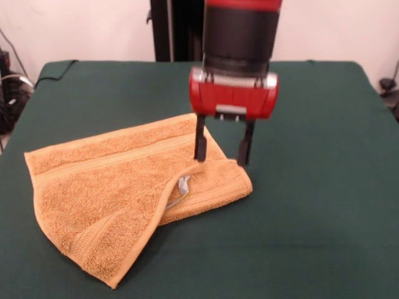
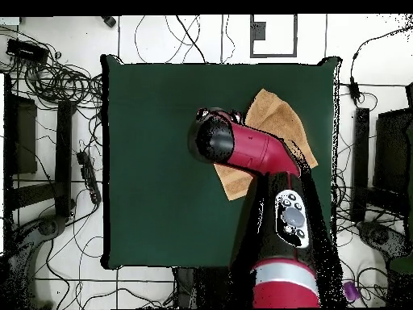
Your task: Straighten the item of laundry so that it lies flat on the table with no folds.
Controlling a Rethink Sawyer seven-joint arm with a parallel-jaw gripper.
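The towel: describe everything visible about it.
The towel is an orange-tan terry cloth with a woven stripe band and a small white label peeking from under a fold. It lies on the green table, not flat: one flap is folded over diagonally. The open claw stands at its corner, fingertips at or just above the cloth; contact cannot be told. In the overhead view the arm covers part of it.

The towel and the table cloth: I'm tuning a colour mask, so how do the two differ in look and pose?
The towel is orange-tan, the table cloth dark green. The towel is looped terry with woven stripe bands; the table cloth looks smooth and plain. The towel is folded over itself, a white label showing at the fold; the table cloth lies flat. The towel is far smaller than the table. Both are fabric.
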